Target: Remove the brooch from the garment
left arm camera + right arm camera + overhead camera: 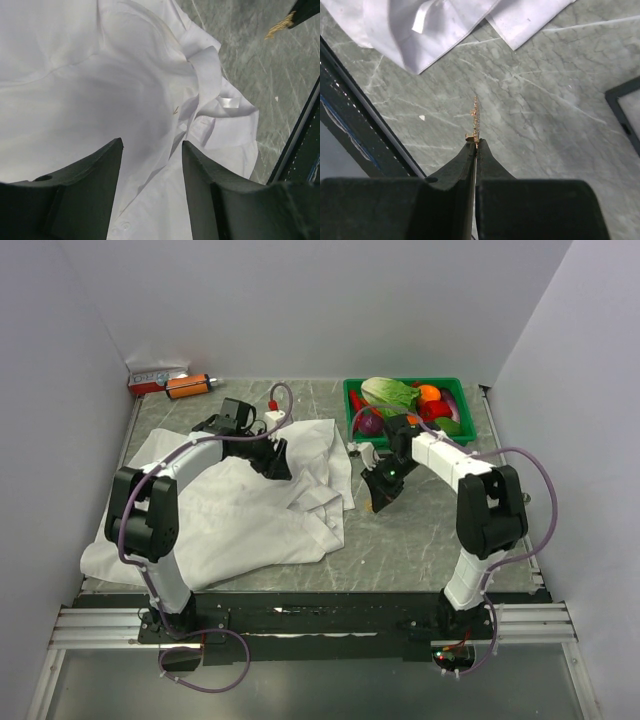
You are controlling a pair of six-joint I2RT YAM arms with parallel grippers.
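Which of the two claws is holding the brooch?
The right claw: it is shut on the small gold brooch, over the bare tabletop. The left claw is open and empty above the white shirt.

Readable text: none in any of the three views.
Box [157,379]: a red and white carton at the far left corner of the tabletop [420,540]. It carries some print on its face, but that is too small and blurred to make out any word or number.
Orange thing [188,386]: it lies just beside the box, and no lettering can be told on it.
Tag [229,102]: a small white tag at the collar of the shirt [240,510]. It appears in both wrist views and looks plain white, with no legible mark.
Brands, numbers, signs: none legible on anything else.
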